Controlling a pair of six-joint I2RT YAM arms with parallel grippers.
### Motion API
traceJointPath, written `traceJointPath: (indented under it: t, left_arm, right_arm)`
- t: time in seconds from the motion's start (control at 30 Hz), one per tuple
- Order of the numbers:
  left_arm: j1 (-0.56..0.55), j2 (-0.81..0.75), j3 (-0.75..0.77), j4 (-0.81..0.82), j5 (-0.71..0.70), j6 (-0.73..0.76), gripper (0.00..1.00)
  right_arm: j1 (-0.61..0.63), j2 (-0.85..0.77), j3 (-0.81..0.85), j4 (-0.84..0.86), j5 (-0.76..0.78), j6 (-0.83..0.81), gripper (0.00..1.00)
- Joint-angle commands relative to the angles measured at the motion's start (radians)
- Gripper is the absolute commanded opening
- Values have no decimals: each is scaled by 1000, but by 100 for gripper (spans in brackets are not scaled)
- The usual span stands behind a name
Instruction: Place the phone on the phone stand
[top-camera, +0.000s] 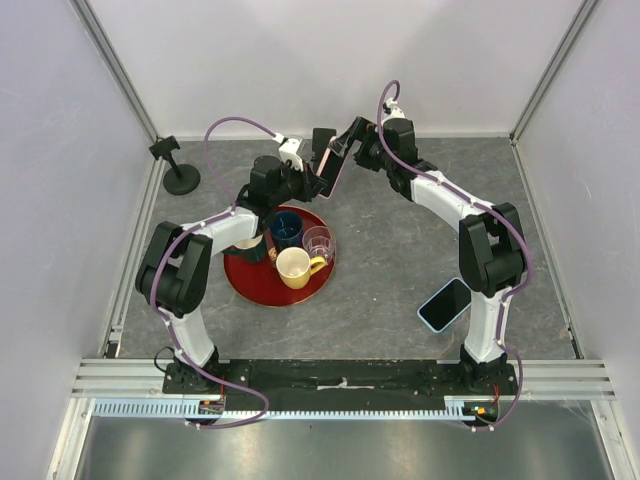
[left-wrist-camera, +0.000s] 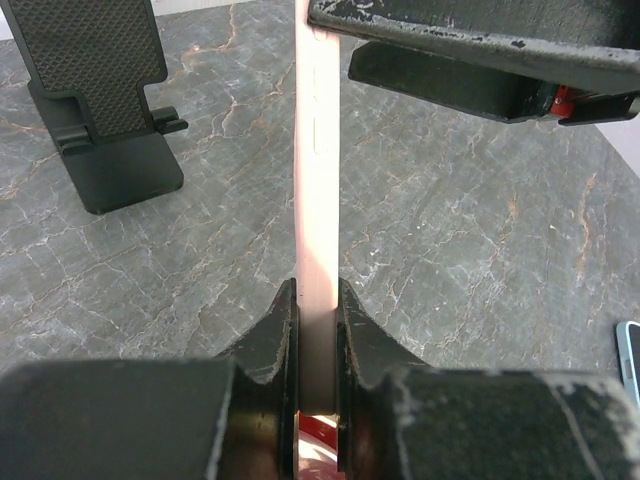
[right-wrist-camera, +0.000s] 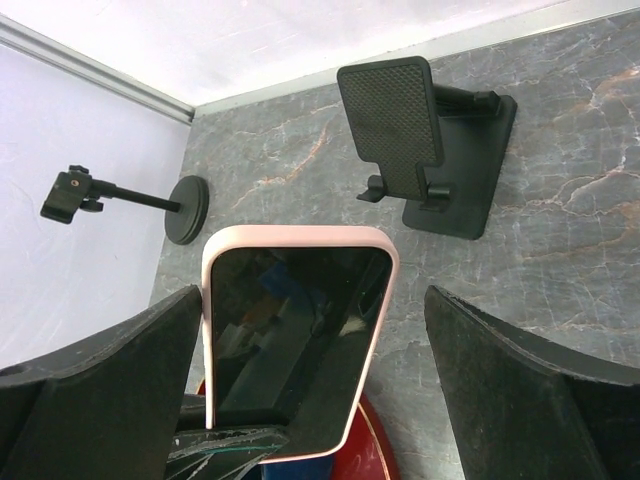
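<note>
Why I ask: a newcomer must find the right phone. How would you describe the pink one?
Behind the red tray, where the two arms meet, the pink phone is held aloft in the left gripper. Unlike the blue phone lying flat beside the right arm, it is pink-cased and off the table.

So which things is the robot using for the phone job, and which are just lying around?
Using: pink phone, phone stand, left gripper.
Lying about: red tray, cups, blue phone, round-base holder.
</note>
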Motion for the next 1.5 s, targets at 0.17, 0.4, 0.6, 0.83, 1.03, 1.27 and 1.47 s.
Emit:
traceJointPath:
  t: [0.17,0.4,0.6,0.83,1.03,1.27,1.47]
  left_arm:
    - [9,-69,-8,203,49,-46,2]
    - [9,-66,-8,212,62,-54,2]
    - [9,-57,-5,215,76,-59,2]
    - [9,-55,-1,206,66,-59,2]
    - [14,-63,13,158,28,-60,5]
    - [93,-118,-71,213,-7,-164,76]
    - [167,-208,-165,247,-72,-220,81]
  right_arm:
    - [3,24,32,60,-33,51,98]
    - [2,43,31,103,-64,77,95]
    - [2,58,31,135,-87,103,93]
    - [3,56,25,151,-70,104,61]
    - [28,40,29,136,23,57,11]
    - [94,7,21,223,250,-52,0]
    - [177,30,70,281,505,-190,0]
